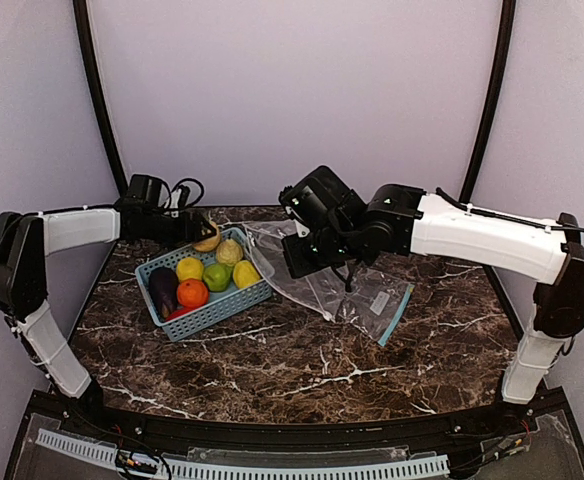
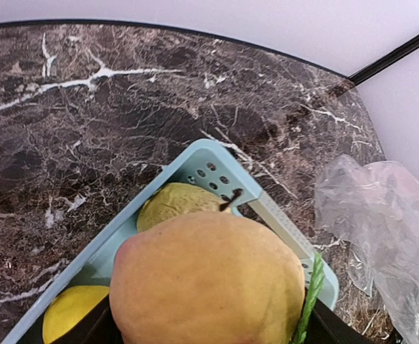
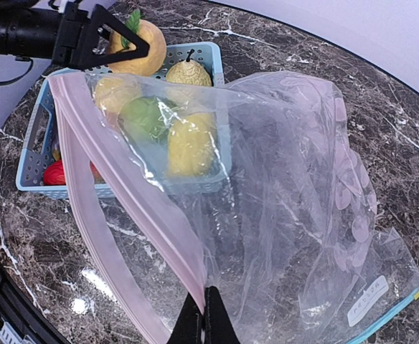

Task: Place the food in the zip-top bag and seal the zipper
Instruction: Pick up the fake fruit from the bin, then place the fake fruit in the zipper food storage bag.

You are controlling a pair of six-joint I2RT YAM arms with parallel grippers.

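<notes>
A peach [image 2: 209,283] with a green leaf hangs over the far corner of the light-blue basket [image 2: 195,161], and my left gripper [image 1: 202,230] is shut on it. The rest of the food lies in the basket [image 1: 212,315]: a lemon [image 1: 189,268], a green apple [image 1: 217,277], an orange [image 1: 192,292], an eggplant [image 1: 163,288], a second lemon [image 1: 246,273] and a pale pear [image 1: 229,252]. My right gripper [image 3: 208,308] is shut on the pink zipper rim of the zip-top bag [image 3: 288,215], holding its mouth up beside the basket. The bag [image 1: 357,290] trails to the right on the table.
Black cables [image 1: 182,190] lie at the front left, in front of the table. Black frame poles [image 1: 97,90] rise at both back corners. The marble table [image 1: 302,360] ends in a curved front edge.
</notes>
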